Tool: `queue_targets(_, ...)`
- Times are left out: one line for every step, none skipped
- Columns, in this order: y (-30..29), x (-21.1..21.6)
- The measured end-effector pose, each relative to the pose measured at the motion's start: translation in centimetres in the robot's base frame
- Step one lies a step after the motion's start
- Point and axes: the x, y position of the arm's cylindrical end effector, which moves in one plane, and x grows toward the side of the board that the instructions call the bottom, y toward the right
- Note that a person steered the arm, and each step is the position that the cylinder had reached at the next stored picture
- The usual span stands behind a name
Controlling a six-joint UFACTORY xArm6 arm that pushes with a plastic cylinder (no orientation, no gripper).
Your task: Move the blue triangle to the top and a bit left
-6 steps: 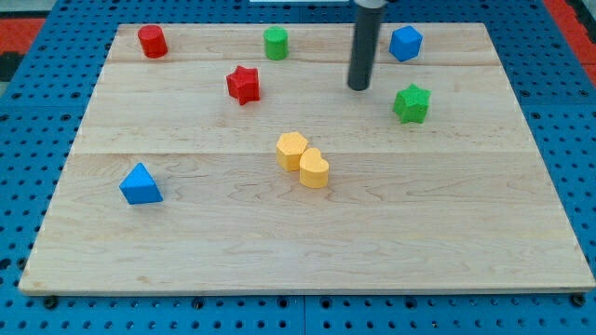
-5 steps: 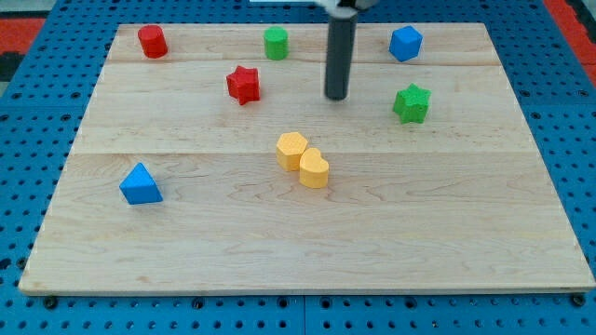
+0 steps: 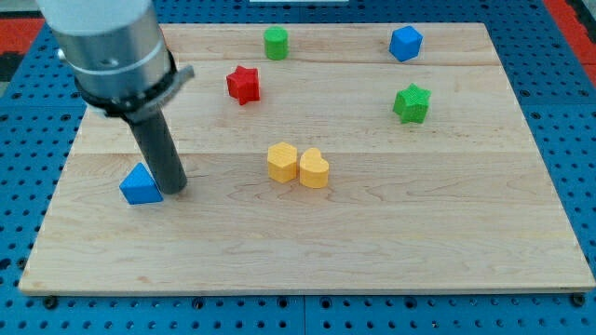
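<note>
I have a single view, looking down at a slant from the near side onto the whole wooden board (image 3: 307, 251), its far edge running close along the view's top.

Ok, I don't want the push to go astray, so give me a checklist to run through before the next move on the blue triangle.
1. My tip beside the blue triangle: ok, at its right edge.
2. Contact made: cannot tell, the gap is too fine to read.
3. Tip placed for a push toward the top and a bit left: not ok, it sits at the right, not below.
4. Path up clear: cannot tell, the arm hides that stretch.
5. Yellow blocks clear of the tip: ok.
</note>
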Motion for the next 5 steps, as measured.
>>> queue_targets(0.4, 3.1)
queue_targets(-2.1, 5.8)
queue_targets(-5.5, 1.3)
queue_targets(-5.5, -2.6)
queue_targets(-5.5, -4.3)
